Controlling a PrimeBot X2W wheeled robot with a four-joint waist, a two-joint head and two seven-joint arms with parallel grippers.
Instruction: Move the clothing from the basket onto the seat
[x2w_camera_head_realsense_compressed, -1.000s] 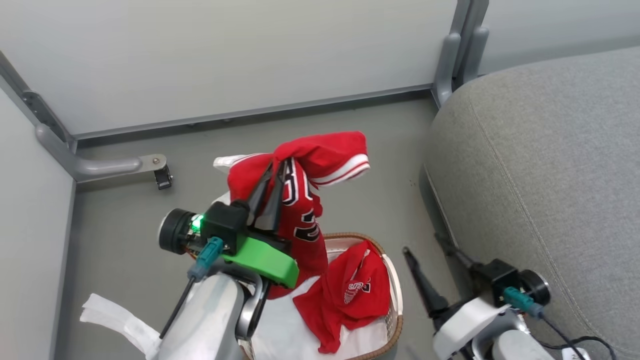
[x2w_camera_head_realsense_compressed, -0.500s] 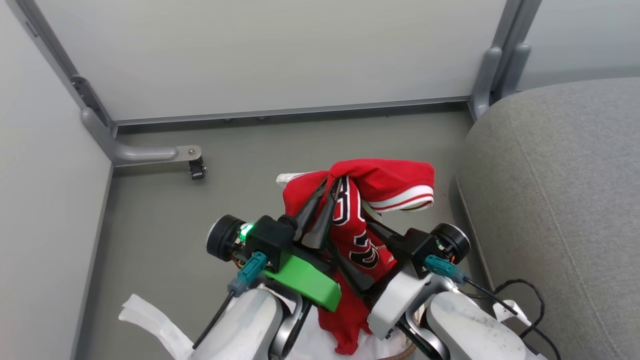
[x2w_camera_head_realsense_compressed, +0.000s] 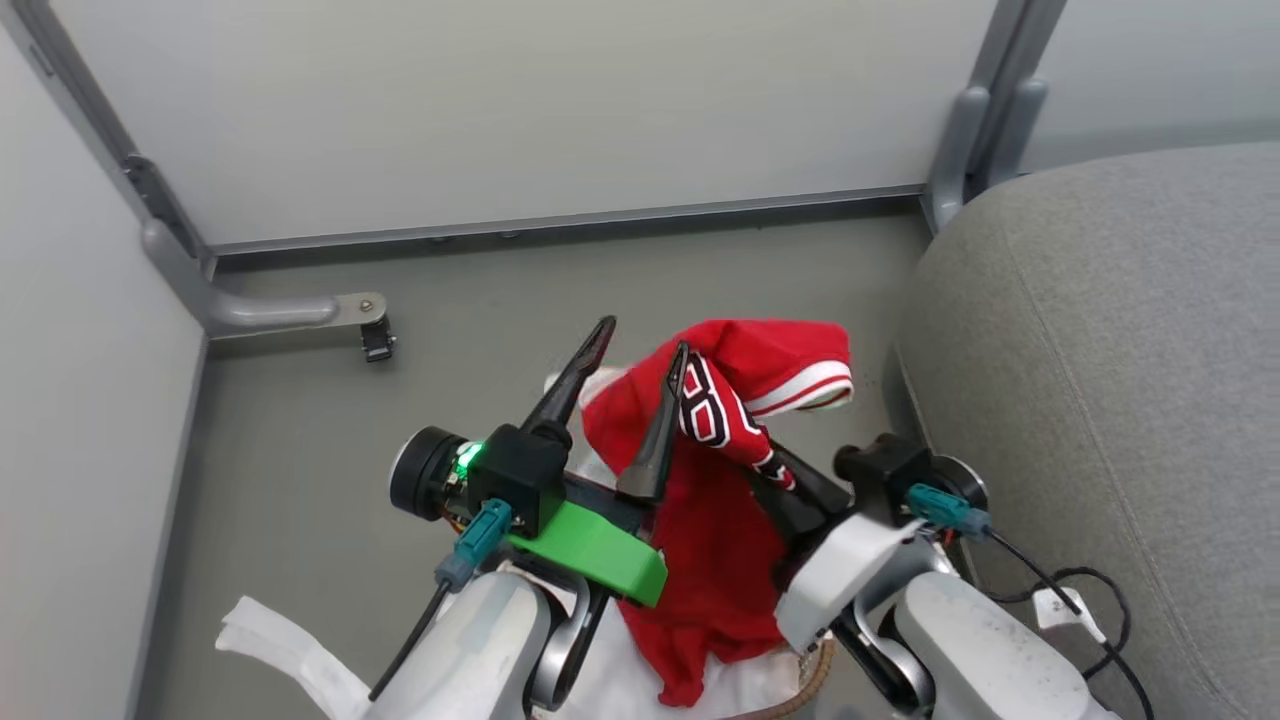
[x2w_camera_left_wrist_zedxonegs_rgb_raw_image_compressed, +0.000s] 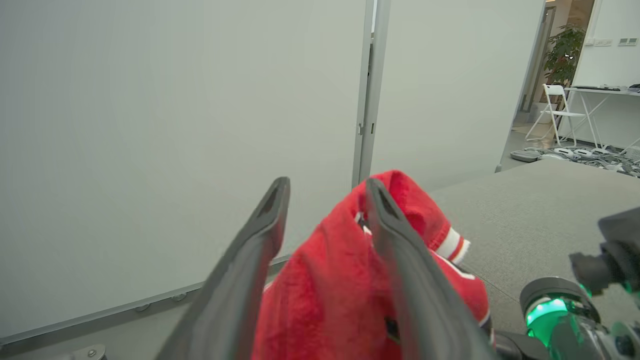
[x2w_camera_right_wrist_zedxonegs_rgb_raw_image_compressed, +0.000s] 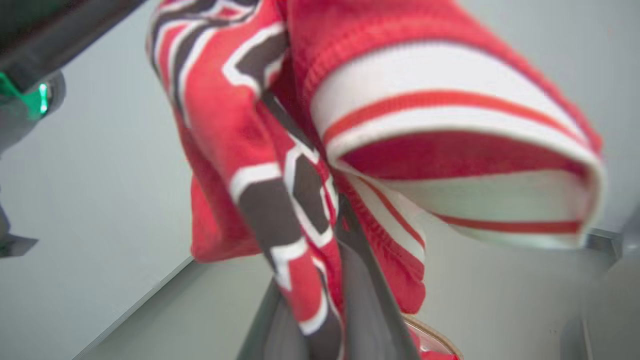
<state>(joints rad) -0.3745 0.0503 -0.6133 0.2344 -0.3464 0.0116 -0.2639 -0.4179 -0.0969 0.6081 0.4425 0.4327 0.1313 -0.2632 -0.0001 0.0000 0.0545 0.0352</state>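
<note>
A red jersey (x2w_camera_head_realsense_compressed: 720, 500) with black-and-white lettering and striped trim hangs in the air above the basket (x2w_camera_head_realsense_compressed: 815, 672), of which a bit of brown rim shows. My right gripper (x2w_camera_head_realsense_compressed: 765, 462) is shut on the jersey from the right, its fingertips buried in the cloth (x2w_camera_right_wrist_zedxonegs_rgb_raw_image_compressed: 280, 165). My left gripper (x2w_camera_head_realsense_compressed: 643, 338) is open; the jersey drapes against its right finger (x2w_camera_left_wrist_zedxonegs_rgb_raw_image_compressed: 395, 240), and its left finger (x2w_camera_left_wrist_zedxonegs_rgb_raw_image_compressed: 260, 235) is bare. The grey seat (x2w_camera_head_realsense_compressed: 1100, 350) lies to the right, apart from the jersey.
Pale partition walls with grey posts (x2w_camera_head_realsense_compressed: 950, 150) close off the back and left. A grey foot bracket (x2w_camera_head_realsense_compressed: 290, 312) sits on the floor at the left. A white liner strip (x2w_camera_head_realsense_compressed: 280, 650) trails at lower left. A black cable (x2w_camera_head_realsense_compressed: 1090, 600) lies by the seat.
My left gripper's fingers have spread apart and let go of the jersey. My right gripper has closed on it from the right. The head camera shifted slightly.
</note>
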